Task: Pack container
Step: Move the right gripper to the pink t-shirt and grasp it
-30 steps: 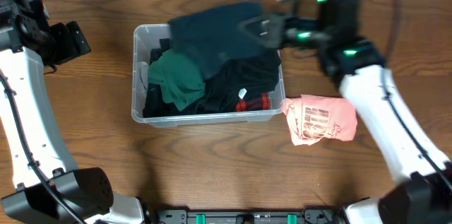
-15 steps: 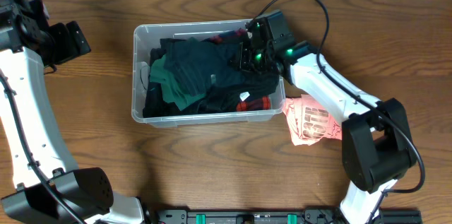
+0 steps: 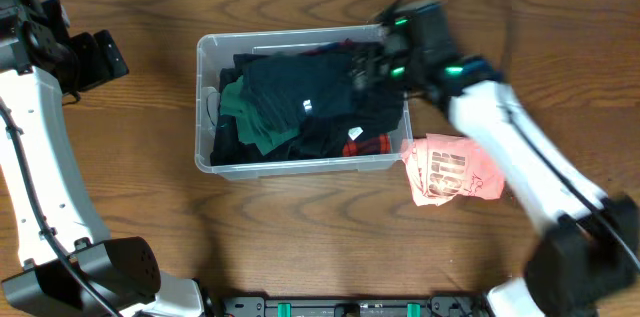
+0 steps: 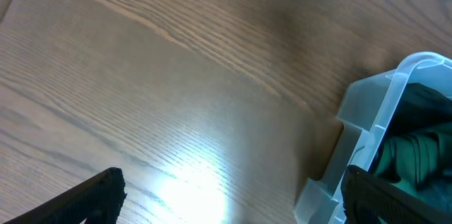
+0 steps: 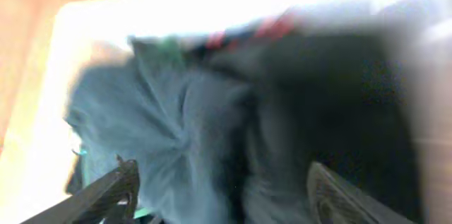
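The container (image 3: 206, 107), a clear plastic bin, stands mid-table, full of clothes. A dark teal garment (image 3: 290, 92) lies on top, over a green one (image 3: 245, 122) and a black one with red trim (image 3: 362, 143). My right gripper (image 3: 370, 64) hovers over the bin's right end, blurred. In the right wrist view it (image 5: 222, 196) is open just above the teal garment (image 5: 162, 125), with nothing between its fingers. My left gripper (image 4: 233, 206) is open over bare wood left of the bin, whose corner (image 4: 381, 104) shows at the right.
A salmon-pink printed garment (image 3: 450, 170) lies crumpled on the wooden table just right of the bin's front corner. The left arm (image 3: 40, 157) runs down the table's left side. A dark rail lines the front edge (image 3: 340, 307).
The right gripper brought the dark teal garment down into the bin, opened and let it go. The bin slid slightly to the right. The left arm has not moved.
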### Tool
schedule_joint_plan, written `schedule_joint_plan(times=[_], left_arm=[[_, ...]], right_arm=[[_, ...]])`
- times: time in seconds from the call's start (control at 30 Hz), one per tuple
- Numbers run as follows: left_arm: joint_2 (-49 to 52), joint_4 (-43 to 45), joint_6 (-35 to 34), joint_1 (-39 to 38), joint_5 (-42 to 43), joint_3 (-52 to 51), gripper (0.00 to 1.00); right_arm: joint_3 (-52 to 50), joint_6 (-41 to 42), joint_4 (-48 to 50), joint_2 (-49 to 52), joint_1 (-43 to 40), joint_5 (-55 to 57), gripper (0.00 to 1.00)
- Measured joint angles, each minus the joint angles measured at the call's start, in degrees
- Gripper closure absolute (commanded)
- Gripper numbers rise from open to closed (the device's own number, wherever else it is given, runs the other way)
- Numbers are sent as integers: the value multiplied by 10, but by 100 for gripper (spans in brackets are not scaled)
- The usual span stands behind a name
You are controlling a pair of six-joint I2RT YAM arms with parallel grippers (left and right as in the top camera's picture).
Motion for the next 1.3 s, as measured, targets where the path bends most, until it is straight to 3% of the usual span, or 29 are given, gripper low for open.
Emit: schedule_joint_plan(times=[0.27,0.57,1.0,1.3], left_arm=[[0,0,0,0,0,0,2],[0,0,0,0,0,0,2],[0,0,0,0,0,0,2],[0,0,0,0,0,0,2]], right_arm=[[2,-64,-110,-173,-206,20,9],[1,-184,-261,-84,-405,17,7],[-1,-291,-322,181,-434,-32,15],[-14,-354,-322,236,-422,-66,13]])
